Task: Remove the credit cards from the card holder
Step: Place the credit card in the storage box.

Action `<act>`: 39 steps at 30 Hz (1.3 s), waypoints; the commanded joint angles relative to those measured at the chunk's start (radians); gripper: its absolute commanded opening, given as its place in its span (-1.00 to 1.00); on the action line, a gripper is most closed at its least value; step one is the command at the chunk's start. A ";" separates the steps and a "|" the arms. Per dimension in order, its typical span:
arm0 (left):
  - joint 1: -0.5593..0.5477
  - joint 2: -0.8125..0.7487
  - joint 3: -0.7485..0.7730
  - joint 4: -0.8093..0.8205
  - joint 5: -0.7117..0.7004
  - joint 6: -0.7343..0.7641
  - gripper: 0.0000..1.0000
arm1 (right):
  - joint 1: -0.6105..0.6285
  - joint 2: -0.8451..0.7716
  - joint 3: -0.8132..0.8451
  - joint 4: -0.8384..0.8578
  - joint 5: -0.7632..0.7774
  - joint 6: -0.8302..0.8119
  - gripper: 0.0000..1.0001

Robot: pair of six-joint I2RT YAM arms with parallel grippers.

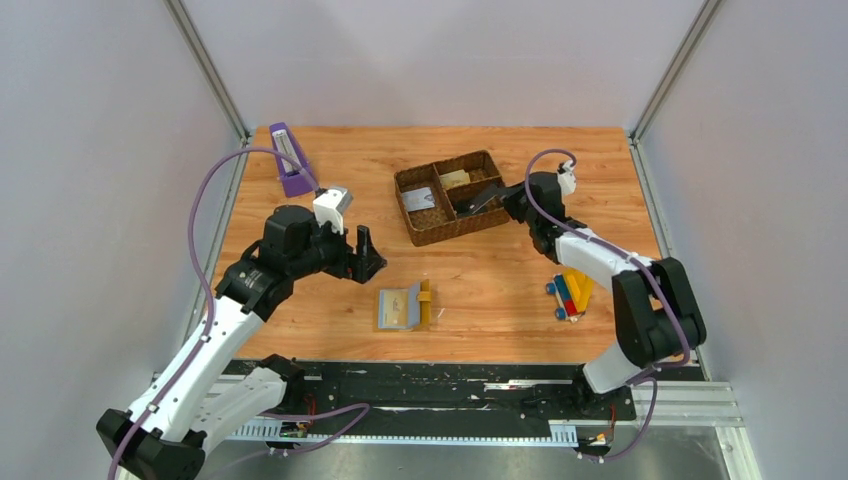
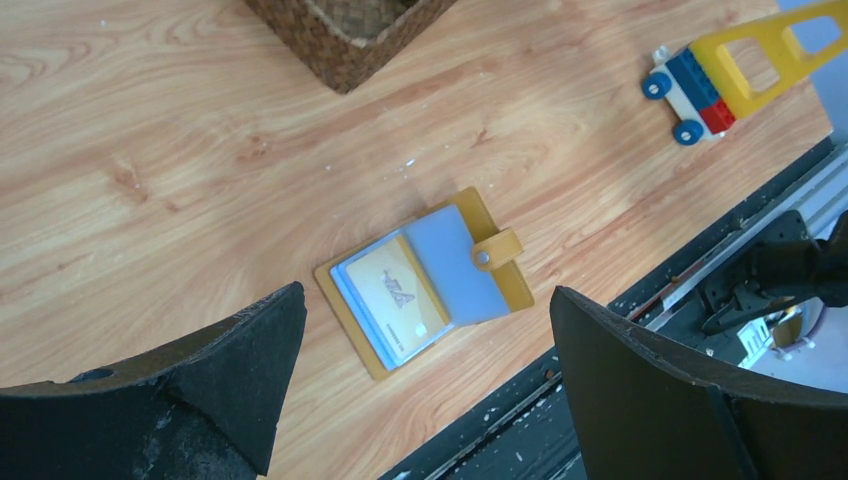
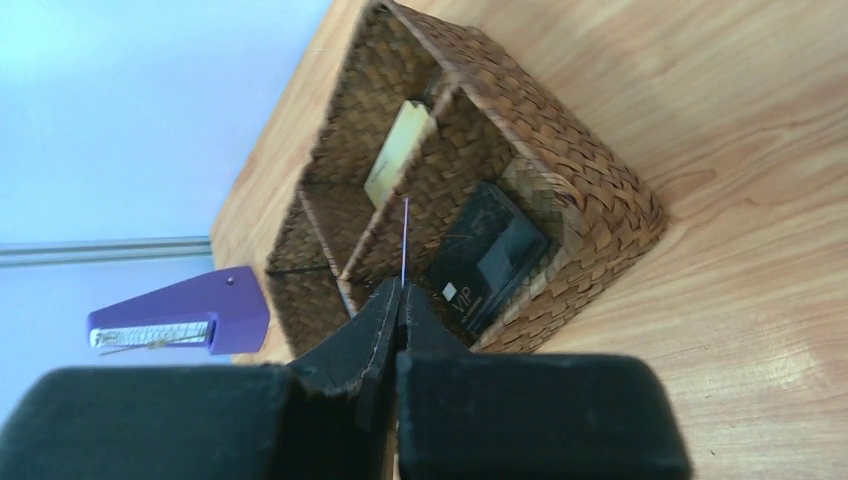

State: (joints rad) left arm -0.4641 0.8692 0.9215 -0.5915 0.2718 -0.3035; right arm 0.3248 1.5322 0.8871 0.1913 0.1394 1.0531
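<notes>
Your left gripper (image 1: pixel 365 257) hangs with fingers spread just up-table and left of the open card holder (image 1: pixel 403 308). It lies flat near the front edge, tab end toward the right arm's side, a yellow card (image 2: pixel 390 300) in its pocket. Your right gripper (image 1: pixel 500 200) pinches a thin card (image 3: pixel 405 240) over the woven tray (image 1: pixel 441 238), well apart from the holder, so the left arm is nearer.

1. Bare worktop (image 1: pixel 330 320) surrounds the card holder (image 1: pixel 405 308) on every side; you can come down on it from above.
2. The toy car (image 1: pixel 568 294) stands well to its right.
3. The woven tray (image 1: pixel 445 236) blocks the far side, the right jaws pinching a card (image 1: pixel 484 200) above it.
</notes>
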 commanded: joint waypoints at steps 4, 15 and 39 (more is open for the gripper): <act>0.001 -0.023 -0.044 0.032 -0.017 0.011 1.00 | 0.045 0.106 0.050 0.097 0.144 0.141 -1.00; -0.001 -0.019 -0.043 0.036 -0.008 0.009 1.00 | 0.050 0.137 -0.010 0.182 0.176 0.176 -1.00; -0.001 -0.025 -0.039 0.032 -0.010 0.011 1.00 | 0.055 0.272 0.023 0.207 0.135 0.310 -1.00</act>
State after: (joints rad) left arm -0.4641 0.8574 0.8753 -0.5873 0.2600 -0.3042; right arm 0.3729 1.7729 0.8852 0.3504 0.2836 1.3163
